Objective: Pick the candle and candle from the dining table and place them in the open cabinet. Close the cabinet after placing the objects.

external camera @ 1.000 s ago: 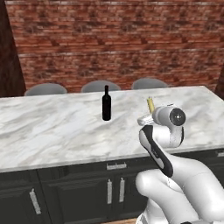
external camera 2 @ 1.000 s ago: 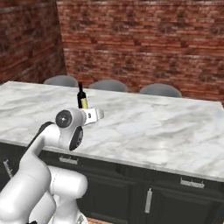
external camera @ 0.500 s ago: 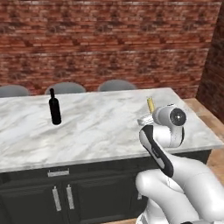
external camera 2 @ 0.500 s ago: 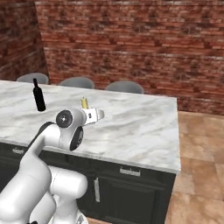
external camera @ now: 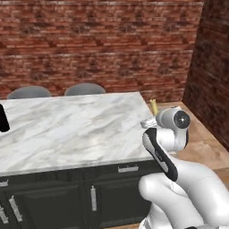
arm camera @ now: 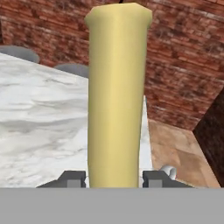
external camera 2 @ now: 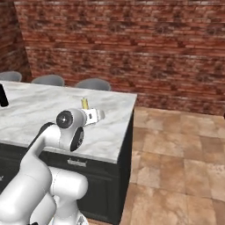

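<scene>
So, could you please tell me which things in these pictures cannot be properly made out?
- Candle: in the hand view its foot is cut off at the bottom between the gripper tips; in both base views the arm hides all but its top.
- Black bottle: cut by the left edge in both base views.
- Chairs: the table hides all but their backs.
- Table's far left end: beyond the frame.

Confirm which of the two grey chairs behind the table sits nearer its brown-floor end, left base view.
The right-hand chair, whose grey back shows closer to the dining table's free end; the other chair sits further left, toward the black bottle.
</scene>
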Controlling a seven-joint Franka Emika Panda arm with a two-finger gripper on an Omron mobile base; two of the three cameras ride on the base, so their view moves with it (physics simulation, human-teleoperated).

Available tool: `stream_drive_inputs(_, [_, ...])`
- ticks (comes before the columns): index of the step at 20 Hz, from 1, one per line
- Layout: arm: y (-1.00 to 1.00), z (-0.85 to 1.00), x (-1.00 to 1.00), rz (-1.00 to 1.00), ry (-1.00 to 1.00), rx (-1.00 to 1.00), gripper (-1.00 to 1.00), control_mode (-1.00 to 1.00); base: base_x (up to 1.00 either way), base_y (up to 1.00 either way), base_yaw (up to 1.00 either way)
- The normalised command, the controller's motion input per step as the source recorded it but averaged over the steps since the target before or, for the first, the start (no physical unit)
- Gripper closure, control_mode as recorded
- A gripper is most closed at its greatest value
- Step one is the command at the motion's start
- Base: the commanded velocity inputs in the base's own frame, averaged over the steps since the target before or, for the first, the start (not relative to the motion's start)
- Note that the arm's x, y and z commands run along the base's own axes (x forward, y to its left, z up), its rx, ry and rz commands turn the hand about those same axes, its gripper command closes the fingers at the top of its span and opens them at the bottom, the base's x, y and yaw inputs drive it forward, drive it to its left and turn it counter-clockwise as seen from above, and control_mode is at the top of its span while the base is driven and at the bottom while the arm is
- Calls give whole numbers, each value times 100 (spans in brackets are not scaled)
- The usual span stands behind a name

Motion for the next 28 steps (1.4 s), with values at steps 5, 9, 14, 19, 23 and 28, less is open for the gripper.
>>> stream_drive_inputs(5, [0, 0, 0, 0, 0, 0, 100, 100, 0, -88, 0])
stream_drive_inputs(9, [0, 0, 0, 0, 0, 0, 100, 100, 0, -74, -16])
stream_drive_inputs(14, [0, 0, 0, 0, 0, 0, 100, 100, 0, -70, -34])
stream_drive_inputs(19, [0, 0, 0, 0, 0, 0, 100, 100, 0, -58, -52])
stream_drive_inputs(23, [0, 0, 0, 0, 0, 0, 100, 100, -1, -53, -52])
stream_drive_inputs(28, [0, 0, 0, 0, 0, 0, 100, 100, 0, -53, -54])
